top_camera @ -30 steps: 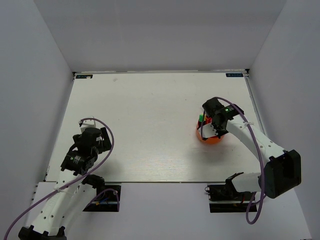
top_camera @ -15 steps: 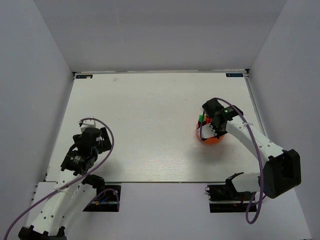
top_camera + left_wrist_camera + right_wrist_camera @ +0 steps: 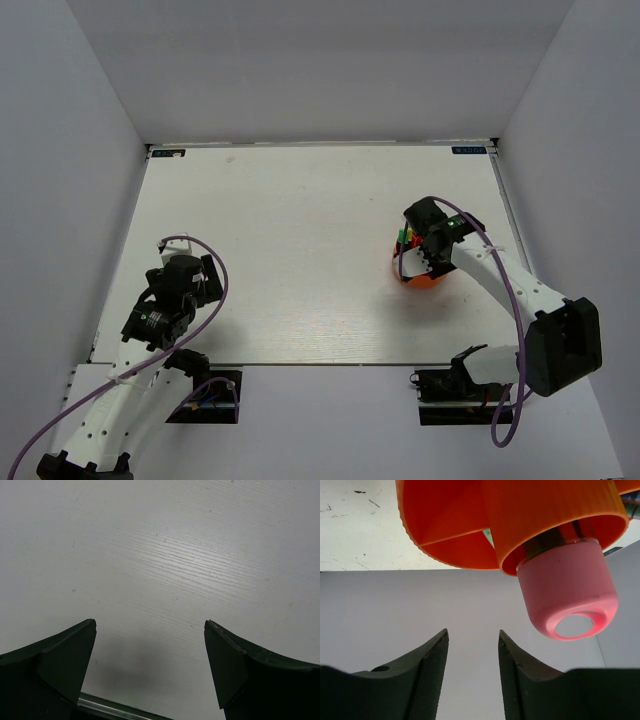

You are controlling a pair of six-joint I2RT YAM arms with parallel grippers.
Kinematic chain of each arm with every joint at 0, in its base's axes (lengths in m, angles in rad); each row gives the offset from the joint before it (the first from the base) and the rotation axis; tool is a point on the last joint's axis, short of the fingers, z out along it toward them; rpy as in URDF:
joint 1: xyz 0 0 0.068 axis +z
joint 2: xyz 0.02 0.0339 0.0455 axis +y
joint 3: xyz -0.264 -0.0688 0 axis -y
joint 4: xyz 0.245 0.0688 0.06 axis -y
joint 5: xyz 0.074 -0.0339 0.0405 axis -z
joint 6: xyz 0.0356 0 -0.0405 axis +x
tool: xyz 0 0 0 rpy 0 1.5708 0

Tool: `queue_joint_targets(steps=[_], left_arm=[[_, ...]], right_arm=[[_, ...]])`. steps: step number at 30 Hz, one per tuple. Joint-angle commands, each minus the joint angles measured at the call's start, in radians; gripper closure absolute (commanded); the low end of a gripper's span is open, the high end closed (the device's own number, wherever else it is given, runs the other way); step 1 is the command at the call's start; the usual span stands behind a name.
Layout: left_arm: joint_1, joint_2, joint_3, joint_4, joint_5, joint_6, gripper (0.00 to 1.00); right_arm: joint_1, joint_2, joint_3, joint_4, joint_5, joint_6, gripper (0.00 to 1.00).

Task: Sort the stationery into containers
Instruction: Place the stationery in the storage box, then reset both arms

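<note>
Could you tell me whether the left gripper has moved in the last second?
No. The left gripper holds the same spot beside the table's left edge, jaws open.

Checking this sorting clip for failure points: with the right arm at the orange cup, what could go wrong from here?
1. The pink-capped bottle pokes past the rim of the orange cup, close to the open right fingers; a careless withdrawal could snag it and tip the cup.
2. From above, coloured caps crowd the cup, so further items might not seat and could spill.
</note>
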State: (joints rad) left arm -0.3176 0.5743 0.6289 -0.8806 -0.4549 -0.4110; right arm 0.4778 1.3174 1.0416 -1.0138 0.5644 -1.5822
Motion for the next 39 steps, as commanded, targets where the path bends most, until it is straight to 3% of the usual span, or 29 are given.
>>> queue_joint_targets(steps=[1,8,15,19,20,22,23,25,26,28,29,30,31,32,33,39], left_arm=[[0.003,-0.004,-0.001,0.023,-0.001,0.003,0.01],[0.002,-0.002,-0.001,0.022,-0.002,0.005,0.01],[0.005,0.006,-0.001,0.025,0.001,0.005,0.01],[0.003,0.004,-0.003,0.026,0.005,0.008,0.01],[0.003,0.001,-0.005,0.031,0.012,0.008,0.04],[0.002,-0.002,-0.008,0.041,0.024,0.023,0.16],[0.003,-0.007,-0.015,0.052,0.048,0.027,0.49],[0.003,-0.019,-0.021,0.072,0.076,0.049,0.89],[0.003,-0.014,-0.024,0.081,0.111,0.052,1.00],[0.003,-0.011,-0.029,0.101,0.145,0.072,1.00],[0.003,-0.005,-0.031,0.109,0.203,0.081,0.90],[0.003,-0.005,-0.034,0.130,0.219,0.093,0.69],[0.002,-0.001,-0.037,0.132,0.235,0.095,0.44],[0.003,0.001,-0.034,0.140,0.269,0.100,0.06],[0.003,0.007,-0.035,0.140,0.278,0.101,0.00],[0.003,0.013,-0.035,0.149,0.285,0.121,0.00]], right_arm=[[-0.002,0.005,-0.003,-0.046,-0.077,-0.380,0.52],[0.004,-0.021,0.058,-0.095,-0.107,-0.348,0.52],[0.002,-0.059,0.227,-0.302,-0.244,-0.242,0.53],[-0.001,-0.084,0.274,-0.379,-0.359,-0.181,0.42],[-0.001,-0.087,0.305,-0.376,-0.456,-0.089,0.40],[0.001,-0.090,0.345,-0.329,-0.533,0.025,0.41],[0.002,-0.092,0.377,-0.265,-0.620,0.279,0.49],[0.002,-0.084,0.414,-0.111,-0.662,0.512,0.54],[-0.004,-0.055,0.454,-0.039,-0.664,0.710,0.52],[-0.004,-0.017,0.530,-0.034,-0.646,1.038,0.46],[-0.013,0.012,0.561,-0.019,-0.649,1.111,0.41],[-0.013,0.016,0.566,-0.008,-0.653,1.233,0.31],[-0.011,0.011,0.554,0.009,-0.678,1.325,0.21],[-0.011,-0.012,0.510,0.079,-0.678,1.367,0.10],[-0.007,-0.044,0.455,0.151,-0.664,1.487,0.10],[-0.008,-0.233,0.262,0.438,-0.607,1.695,0.10]])
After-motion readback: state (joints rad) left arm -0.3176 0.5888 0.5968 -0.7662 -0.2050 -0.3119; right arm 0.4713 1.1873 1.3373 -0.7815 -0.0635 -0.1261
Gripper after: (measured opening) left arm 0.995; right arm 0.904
